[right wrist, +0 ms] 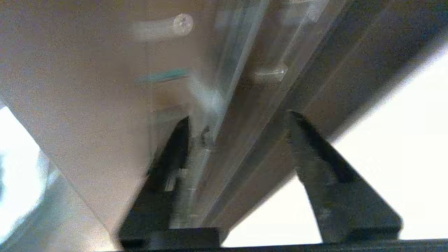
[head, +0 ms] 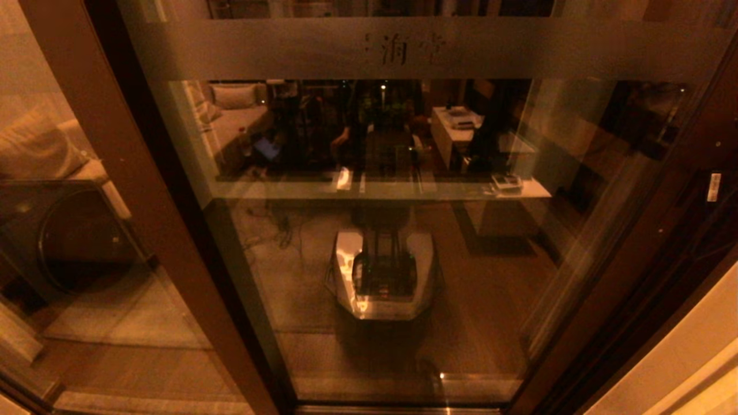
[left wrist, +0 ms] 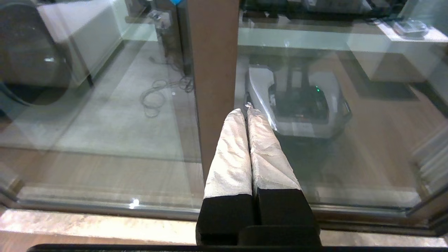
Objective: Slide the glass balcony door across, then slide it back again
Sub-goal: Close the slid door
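Observation:
The glass balcony door (head: 392, 259) fills the head view, its frosted band (head: 403, 49) with Chinese characters near the top. Its brown left stile (head: 144, 202) slants down the left side and its dark right stile (head: 634, 230) down the right. Neither gripper shows in the head view. My left gripper (left wrist: 244, 111) is shut with nothing in it; its white-wrapped fingertips rest at the left stile (left wrist: 213, 70), by the glass. My right gripper (right wrist: 238, 117) is open, its dark fingers (right wrist: 315, 157) spread either side of the door's frame edge (right wrist: 252, 140), where a slim pale metal strip (right wrist: 196, 164) runs.
A second glass panel (head: 86, 300) stands left of the door, with a round-fronted washing machine (head: 75, 236) behind it. The glass mirrors my own base (head: 383, 276) and a lit room. A white wall (head: 680, 357) lies at the right. The floor track (left wrist: 105, 210) runs along the sill.

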Available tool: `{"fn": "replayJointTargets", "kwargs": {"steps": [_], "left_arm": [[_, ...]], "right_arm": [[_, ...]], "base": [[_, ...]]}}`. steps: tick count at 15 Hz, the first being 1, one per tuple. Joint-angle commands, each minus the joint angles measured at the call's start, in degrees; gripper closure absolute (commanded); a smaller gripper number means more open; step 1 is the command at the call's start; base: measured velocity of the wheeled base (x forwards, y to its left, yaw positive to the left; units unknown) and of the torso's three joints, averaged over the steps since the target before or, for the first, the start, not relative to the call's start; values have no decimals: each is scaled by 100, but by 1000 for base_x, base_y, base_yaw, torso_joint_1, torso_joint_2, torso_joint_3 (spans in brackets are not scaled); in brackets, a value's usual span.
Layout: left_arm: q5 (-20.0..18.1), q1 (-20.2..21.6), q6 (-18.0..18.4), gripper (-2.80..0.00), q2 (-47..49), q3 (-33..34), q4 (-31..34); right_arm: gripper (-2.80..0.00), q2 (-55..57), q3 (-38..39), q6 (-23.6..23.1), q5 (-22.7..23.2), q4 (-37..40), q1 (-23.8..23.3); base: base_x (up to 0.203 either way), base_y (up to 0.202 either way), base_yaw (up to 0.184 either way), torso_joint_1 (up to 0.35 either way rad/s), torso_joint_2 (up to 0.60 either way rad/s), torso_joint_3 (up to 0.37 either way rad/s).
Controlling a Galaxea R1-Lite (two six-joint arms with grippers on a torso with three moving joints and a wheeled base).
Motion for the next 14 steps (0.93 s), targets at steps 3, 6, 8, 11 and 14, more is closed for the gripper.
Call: {"fn": "replayJointTargets", "kwargs": {"steps": [3,6,8,11,14], "left_arm": [[2,-1,-2,0,7,0,4],[2,-1,-2,0,7,0,6],[2,-1,-2,0,7,0,-2],[2,-1,-2,0,7,0,6],[2,-1,-2,0,7,0,6]], "right_arm": [[0,-462,442,-98,52,39,-1],[0,-970,1164,-224,190,41,-31],[0,-1052,1267,-234,85,46,-17],[0,-988,1215,-234,-219,218,-15],[0,-922,784,-223,-460,1017,113]], "base": [[0,0,0,0,0,0],[0,0,0,0,0,0],[0,0,0,0,0,0],[0,0,0,0,0,0],[0,0,0,0,0,0]]}}
